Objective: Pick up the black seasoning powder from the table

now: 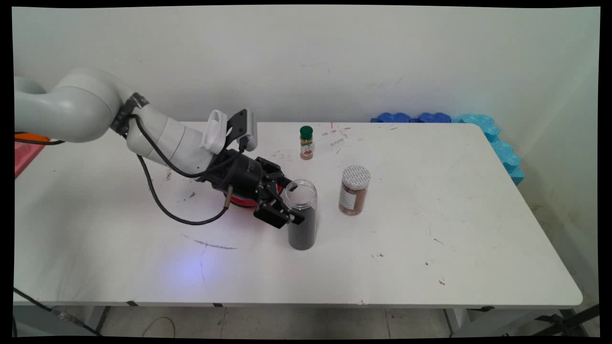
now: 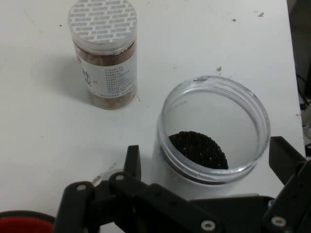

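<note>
A clear plastic jar (image 1: 302,220) (image 2: 214,141) stands upright with no lid, its lower part filled with dark grains. My gripper (image 1: 292,203) (image 2: 209,160) reaches it from the left and is open, one finger on each side of the jar's upper part. A small gap shows between the left finger and the jar wall. A red round lid (image 1: 239,203) (image 2: 19,221) lies on the table under the hand. A jar of brown powder (image 1: 354,191) (image 2: 104,63) with a sealed silver top stands just to the right of the open jar.
A small spice bottle with a green cap (image 1: 306,142) stands farther back on the table (image 1: 430,239). Blue foam pieces (image 1: 492,138) line the back right corner. A pink object (image 1: 26,153) sits at the left edge.
</note>
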Available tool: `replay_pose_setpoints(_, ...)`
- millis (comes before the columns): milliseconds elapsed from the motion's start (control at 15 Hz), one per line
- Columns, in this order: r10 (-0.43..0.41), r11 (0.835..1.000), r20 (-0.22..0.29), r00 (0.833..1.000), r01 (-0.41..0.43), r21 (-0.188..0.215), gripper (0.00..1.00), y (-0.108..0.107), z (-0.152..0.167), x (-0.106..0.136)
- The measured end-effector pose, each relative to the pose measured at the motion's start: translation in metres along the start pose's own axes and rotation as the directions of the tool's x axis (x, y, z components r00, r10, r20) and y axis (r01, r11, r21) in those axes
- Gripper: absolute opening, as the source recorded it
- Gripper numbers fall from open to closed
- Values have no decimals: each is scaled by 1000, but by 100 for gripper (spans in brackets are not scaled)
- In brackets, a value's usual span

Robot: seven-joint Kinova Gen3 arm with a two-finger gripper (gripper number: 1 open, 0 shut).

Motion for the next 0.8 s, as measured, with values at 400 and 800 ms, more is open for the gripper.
replay_pose_setpoints(400,10,1000,0,1000,-10,-6,100,-2,4,1)
replay_pose_setpoints(800,20,1000,-2,1000,-20,-10,0,-3,8,0)
